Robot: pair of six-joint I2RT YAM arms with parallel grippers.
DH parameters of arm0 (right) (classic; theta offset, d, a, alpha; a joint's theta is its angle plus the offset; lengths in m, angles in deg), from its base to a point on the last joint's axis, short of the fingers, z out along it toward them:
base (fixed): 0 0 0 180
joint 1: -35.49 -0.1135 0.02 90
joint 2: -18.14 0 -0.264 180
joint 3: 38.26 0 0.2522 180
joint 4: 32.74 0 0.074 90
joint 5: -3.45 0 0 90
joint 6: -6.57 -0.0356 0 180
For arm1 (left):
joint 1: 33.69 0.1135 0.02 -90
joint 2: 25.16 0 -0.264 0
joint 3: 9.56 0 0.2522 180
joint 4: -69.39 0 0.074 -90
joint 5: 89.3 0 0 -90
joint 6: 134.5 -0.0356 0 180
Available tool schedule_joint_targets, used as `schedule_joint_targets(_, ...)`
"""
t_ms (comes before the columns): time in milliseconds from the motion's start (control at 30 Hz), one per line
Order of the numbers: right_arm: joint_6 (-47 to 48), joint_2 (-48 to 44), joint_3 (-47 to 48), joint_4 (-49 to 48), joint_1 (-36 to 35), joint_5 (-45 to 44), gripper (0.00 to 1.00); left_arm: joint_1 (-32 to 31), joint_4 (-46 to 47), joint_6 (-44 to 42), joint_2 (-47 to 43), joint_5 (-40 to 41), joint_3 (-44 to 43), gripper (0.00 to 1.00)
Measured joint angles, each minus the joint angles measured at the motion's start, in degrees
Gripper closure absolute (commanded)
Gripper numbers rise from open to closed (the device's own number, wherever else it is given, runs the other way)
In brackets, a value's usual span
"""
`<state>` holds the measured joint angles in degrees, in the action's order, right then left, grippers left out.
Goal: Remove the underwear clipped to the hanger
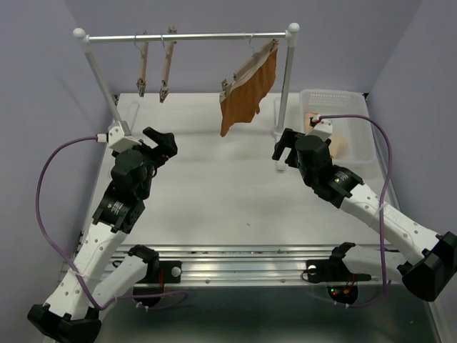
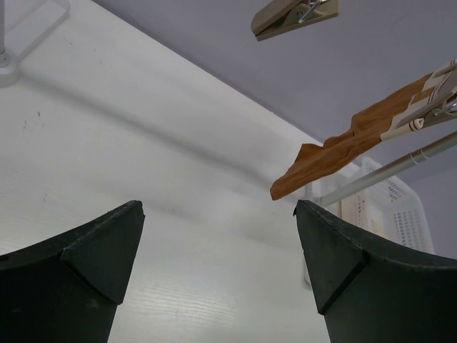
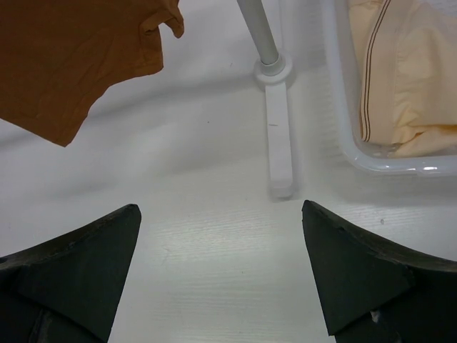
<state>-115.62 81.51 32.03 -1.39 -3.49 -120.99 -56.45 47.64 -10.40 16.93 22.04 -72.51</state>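
- Underwear (image 1: 248,93): judged very light, limp and thin. It should drape and swing at a touch, and it won't break. The real resistance is likely the clips' bite.
- Best hold, by my reckoning: pinch the fabric just under the clipped waistband, close to one clip, so that a pull works on the clip and doesn't just stretch the cloth. The loose lower corner is easier to reach but would only tug it sideways.
- Looks: rust-brown, matte and lightly creased, with a paler tan band along the top edge and a ragged, notched lower hem.
- Location: hangs from the hanger (image 1: 251,64), a tilted light-wood bar hooked on the rail (image 1: 186,36) near the right post, well above the table (image 1: 214,193). Two bare hangers (image 1: 154,68) are further left.
- Left gripper (image 1: 163,146): fingers spread wide, holding nothing, low and left of the garment.
- Right gripper (image 1: 283,150): likewise spread and empty, below and right of it, near the basket (image 1: 357,100).
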Motion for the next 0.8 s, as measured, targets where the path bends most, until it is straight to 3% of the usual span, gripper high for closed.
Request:
schedule_joint_targets(433, 2.43, 1.73, 2.95, 0.22, 0.00, 2.47, 0.00, 0.00, -0.57, 0.85, -0.85, 0.42, 0.00, 0.01)
schedule_joint_targets(800, 2.23, 16.68, 28.11, 1.68, 0.00, 4.94, 0.00, 0.00, -1.07, 0.92, 0.50, 0.07, 0.00, 0.01)
